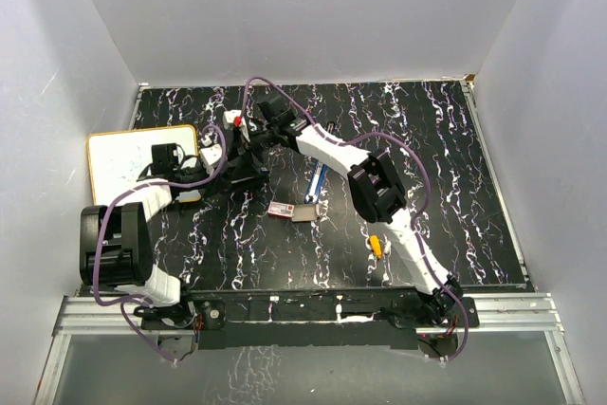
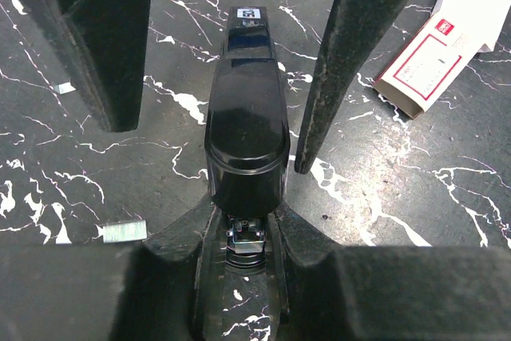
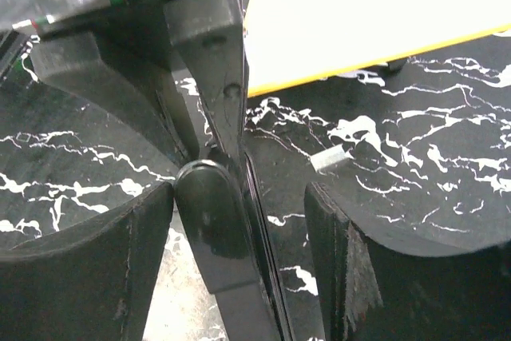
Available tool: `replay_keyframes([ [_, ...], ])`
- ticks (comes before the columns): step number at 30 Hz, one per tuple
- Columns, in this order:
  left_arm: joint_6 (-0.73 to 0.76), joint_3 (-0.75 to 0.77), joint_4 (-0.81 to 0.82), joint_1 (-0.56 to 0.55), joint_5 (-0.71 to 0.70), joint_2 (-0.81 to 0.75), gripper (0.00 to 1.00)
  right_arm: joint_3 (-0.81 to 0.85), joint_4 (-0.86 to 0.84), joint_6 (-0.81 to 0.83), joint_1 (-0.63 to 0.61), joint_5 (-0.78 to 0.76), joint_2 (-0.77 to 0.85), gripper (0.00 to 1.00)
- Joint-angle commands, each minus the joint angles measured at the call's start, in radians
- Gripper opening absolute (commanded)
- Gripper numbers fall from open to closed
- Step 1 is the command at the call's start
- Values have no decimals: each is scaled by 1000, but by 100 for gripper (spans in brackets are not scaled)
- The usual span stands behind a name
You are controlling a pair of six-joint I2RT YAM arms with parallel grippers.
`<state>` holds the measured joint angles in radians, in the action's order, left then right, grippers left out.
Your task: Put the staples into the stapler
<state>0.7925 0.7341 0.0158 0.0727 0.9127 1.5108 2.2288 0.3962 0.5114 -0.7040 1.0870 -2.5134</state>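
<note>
— Where do we have the stapler?

— Our left gripper (image 2: pixel 246 249) is closed narrow on the near end of the glossy black stapler (image 2: pixel 246 117). The stapler's long axis runs straight away from that gripper over the black marbled tabletop (image 2: pixel 415 197). Its rounded cap faces the gripper and a small white label sits at the far end.

— And our right side?

— Our right gripper (image 3: pixel 239 205) stands wide and straddles the stapler from the far end. One finger (image 2: pixel 351 53) comes down just beside the stapler's right flank; the other is off to its left. It holds nothing.

— The staples?

— The small flat red-and-white cardboard box of staples (image 1: pixel 282 208) lies to the right of the stapler's far end, apart from it, with its long axis slanted across the stapler's line. Its tan inner tray (image 1: pixel 304 213) is slid out of one end. We cannot tell what is in it.

— Anything loose?

— A short silver strip of staples (image 2: pixel 121 231) lies left of the stapler's held end. A white board with a yellow rim (image 3: pixel 375 13) lies off that same side.
</note>
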Motion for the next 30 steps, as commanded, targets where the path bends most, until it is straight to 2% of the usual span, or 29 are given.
replay_keyframes([
  [1,-1,-13,13,-3,82,-34,0,53,-104,-83,-11,46,-30,66],
  [4,0,-17,15,-4,82,-35,0,64,-112,-93,-14,48,-42,59],
  [24,-18,-31,32,-5,76,-37,0,13,-128,-108,-41,19,-28,51],
  [26,-21,-30,32,-6,72,-40,0,11,-131,-111,-41,7,-21,45],
  [30,-8,-21,1,-4,44,-57,0,13,-128,-98,-15,-15,14,18],
])
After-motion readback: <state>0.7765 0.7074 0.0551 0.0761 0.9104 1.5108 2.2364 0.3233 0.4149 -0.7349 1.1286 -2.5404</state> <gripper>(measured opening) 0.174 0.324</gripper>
